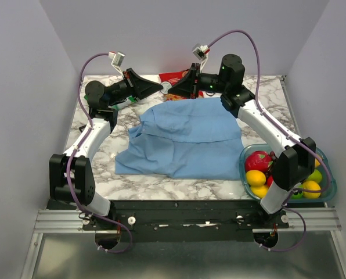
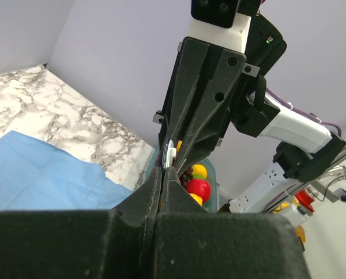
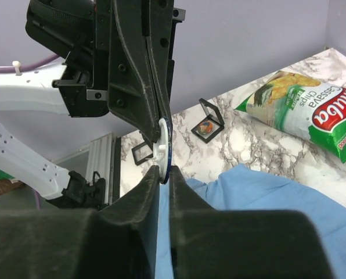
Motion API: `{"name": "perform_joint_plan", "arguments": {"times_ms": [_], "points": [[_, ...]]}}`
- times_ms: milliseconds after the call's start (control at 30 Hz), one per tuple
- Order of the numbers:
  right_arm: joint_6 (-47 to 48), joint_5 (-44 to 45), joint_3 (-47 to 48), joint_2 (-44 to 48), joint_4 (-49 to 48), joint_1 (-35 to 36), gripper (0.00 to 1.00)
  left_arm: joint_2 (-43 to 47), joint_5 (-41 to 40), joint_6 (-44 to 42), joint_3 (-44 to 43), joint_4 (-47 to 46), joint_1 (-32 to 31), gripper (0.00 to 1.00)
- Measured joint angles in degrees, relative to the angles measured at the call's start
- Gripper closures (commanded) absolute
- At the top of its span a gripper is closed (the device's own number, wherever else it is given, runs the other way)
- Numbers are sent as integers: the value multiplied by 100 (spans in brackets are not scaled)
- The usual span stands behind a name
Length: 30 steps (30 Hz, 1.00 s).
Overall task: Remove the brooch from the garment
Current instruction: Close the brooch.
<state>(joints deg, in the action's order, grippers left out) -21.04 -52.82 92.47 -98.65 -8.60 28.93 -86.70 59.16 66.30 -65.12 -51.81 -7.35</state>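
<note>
A robotics lab test cell. Plain pale walls (image 1: 179,29) box in a marble-patterned counter (image 1: 161,187) on three sides. An aluminium rail (image 1: 57,220) runs along the counter's 6 o'clock edge, with two black-and-white robot arms, the left arm (image 1: 89,139) and right arm (image 1: 266,125), mounted there and trailing purple cables (image 1: 245,35). On the counter lie unrelated things: a blue garment (image 1: 184,139) at centre, a bowl of fruit (image 1: 330,180) at 4 o'clock, a snack bag (image 3: 301,107) at 12 o'clock.
</note>
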Motion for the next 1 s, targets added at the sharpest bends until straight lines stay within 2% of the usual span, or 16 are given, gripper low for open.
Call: {"name": "perform_joint_plan", "arguments": {"times_ms": [33,67,133,200,300,433,1000], "points": [[-15,0,2,-9,7,0,91,-2,0,-2,0,2,0,100],[-61,0,4,-15,11,0,98,-7,4,-13,0,2,0,100],[-98,0,4,-15,9,-9,100,-17,24,-52,0,-2,0,96],[-162,-2,7,-20,13,-24,100,-20,61,-116,0,-24,-7,73],[-195,-7,31,-52,11,-48,100,-20,74,-234,0,-24,-22,66],[-221,-4,90,-129,11,-55,100,-20,109,-321,0,-22,-39,64],[-365,-42,103,-155,28,-83,100,-20,256,-1043,0,146,-243,66]]}}
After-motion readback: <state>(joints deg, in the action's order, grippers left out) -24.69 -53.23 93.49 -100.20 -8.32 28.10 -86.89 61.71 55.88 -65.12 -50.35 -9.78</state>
